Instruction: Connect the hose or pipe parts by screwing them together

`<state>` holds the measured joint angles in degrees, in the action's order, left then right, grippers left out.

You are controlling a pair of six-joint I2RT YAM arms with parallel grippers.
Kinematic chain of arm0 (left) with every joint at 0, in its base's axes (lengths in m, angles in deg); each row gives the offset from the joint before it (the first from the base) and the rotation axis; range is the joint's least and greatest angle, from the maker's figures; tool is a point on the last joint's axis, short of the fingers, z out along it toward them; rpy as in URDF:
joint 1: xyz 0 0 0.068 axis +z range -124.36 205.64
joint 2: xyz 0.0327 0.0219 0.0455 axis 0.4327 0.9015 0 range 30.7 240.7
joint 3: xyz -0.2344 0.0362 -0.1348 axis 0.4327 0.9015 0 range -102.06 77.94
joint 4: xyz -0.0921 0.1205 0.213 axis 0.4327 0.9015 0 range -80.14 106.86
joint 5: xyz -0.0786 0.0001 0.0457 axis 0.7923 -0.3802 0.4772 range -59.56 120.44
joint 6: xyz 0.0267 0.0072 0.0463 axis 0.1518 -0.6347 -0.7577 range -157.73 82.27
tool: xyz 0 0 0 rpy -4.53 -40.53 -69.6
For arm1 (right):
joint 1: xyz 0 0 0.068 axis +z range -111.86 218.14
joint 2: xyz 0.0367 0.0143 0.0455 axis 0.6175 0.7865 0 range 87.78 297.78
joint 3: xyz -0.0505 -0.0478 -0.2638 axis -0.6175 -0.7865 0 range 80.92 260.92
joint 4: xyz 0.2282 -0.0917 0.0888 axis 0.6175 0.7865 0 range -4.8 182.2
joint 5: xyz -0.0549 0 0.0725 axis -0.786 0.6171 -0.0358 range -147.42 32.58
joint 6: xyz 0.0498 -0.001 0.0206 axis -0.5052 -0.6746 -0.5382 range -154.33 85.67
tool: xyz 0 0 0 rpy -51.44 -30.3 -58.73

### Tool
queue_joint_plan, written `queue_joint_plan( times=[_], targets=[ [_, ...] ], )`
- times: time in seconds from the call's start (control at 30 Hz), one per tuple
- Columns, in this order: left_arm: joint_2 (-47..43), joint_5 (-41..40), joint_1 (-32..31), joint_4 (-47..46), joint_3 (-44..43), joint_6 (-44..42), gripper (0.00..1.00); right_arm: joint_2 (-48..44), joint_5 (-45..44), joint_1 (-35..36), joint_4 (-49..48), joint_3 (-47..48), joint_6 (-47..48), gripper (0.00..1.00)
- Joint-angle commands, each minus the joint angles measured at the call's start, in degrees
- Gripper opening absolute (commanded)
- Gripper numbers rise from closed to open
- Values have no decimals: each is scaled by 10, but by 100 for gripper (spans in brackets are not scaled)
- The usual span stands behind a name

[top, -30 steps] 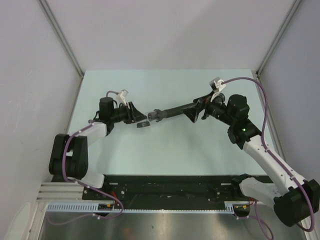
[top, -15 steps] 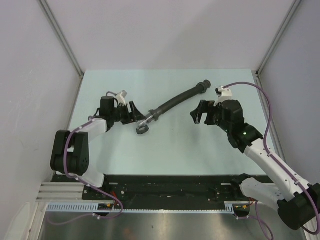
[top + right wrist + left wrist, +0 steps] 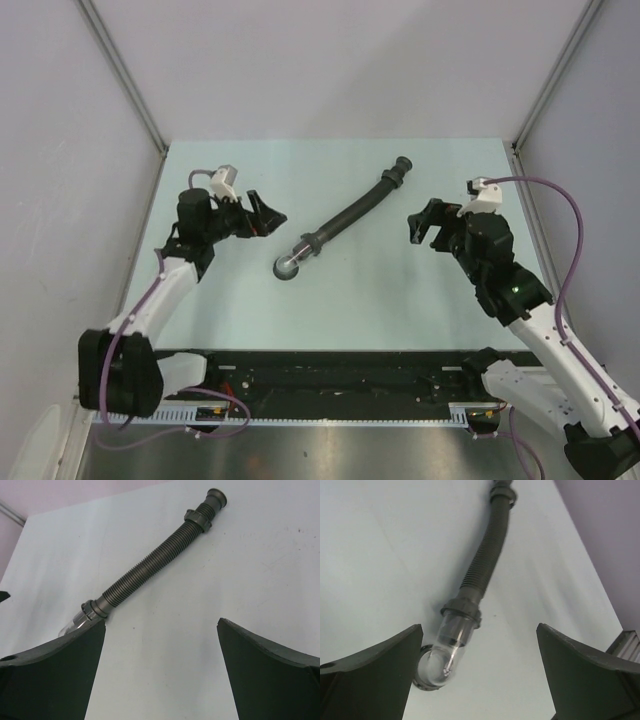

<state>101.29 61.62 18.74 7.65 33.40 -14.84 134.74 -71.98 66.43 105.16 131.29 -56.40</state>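
Table (image 3: 400, 300): we see the hose lying mid-table, between the grippers.
Hose (image 3: 350, 214): long axis diagonal, one collar pointing back-right, the other front-left.
Left gripper (image 3: 270, 214): fingers spread, holding nothing.
Right gripper (image 3: 420, 221): fingers spread, holding nothing.
Fitting (image 3: 288, 266): at the hose's front-left end, seemingly joined.

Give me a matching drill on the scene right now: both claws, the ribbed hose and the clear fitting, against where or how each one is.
Things:
1. left claw
2. right claw
3. ribbed hose
4. clear fitting

States:
a. open, empty, right of the hose
b. at the hose's near end
c. open, empty, left of the fitting
d. lying diagonally on the table

Pairs: 1-c, 2-a, 3-d, 4-b
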Motion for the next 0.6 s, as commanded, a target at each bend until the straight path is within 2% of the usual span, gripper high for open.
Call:
queue_joint_plan(
  times=[0.0,0.17,0.27,0.33,0.43,0.57],
  targets=[
    [-96,27,-42,-26,9,-22,100,-27,-43,3,2,18,-13,100],
    [-175,67,-89,-72,31,1,100,-35,-32,3,-5,18,-3,100],
    [-206,79,-103,-92,46,-13,100,-42,-15,3,-12,18,-3,100],
    [-228,76,-108,-93,65,-43,100,-44,-8,3,-14,18,-3,100],
    [-251,21,-108,-96,94,-68,100,-39,5,3,-16,18,3,100],
    [-270,34,-108,-99,88,-77,100,-29,4,3,-15,15,4,100]
  ],
)
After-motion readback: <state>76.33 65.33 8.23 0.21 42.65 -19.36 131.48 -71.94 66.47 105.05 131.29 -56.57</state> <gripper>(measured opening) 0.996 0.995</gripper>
